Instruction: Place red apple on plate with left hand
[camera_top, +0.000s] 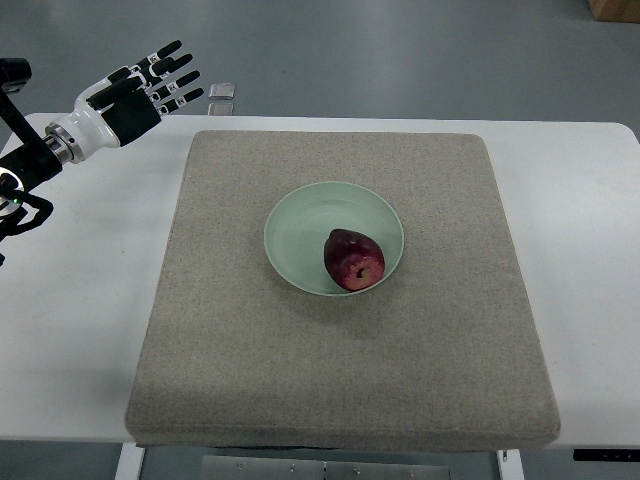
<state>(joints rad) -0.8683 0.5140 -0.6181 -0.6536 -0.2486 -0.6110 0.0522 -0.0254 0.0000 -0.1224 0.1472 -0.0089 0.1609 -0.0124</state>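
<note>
bare mat (340, 380) all around plate (300, 225), apple (353, 259) the only obstacle, left hand (140, 92) well apart

Matt cloth, smooth plate, glossy fruit

The mat (340, 400) across the middle of the frame looks like coarse, matt beige woven cloth on a smooth white table (580, 300). The pale green plate (300, 225) at centre has a smooth, faintly satin finish; the red apple (353, 260) on it is glossy-skinned. The left hand (140, 90) at upper left shows hard white and black plastic-looking shells.
</note>
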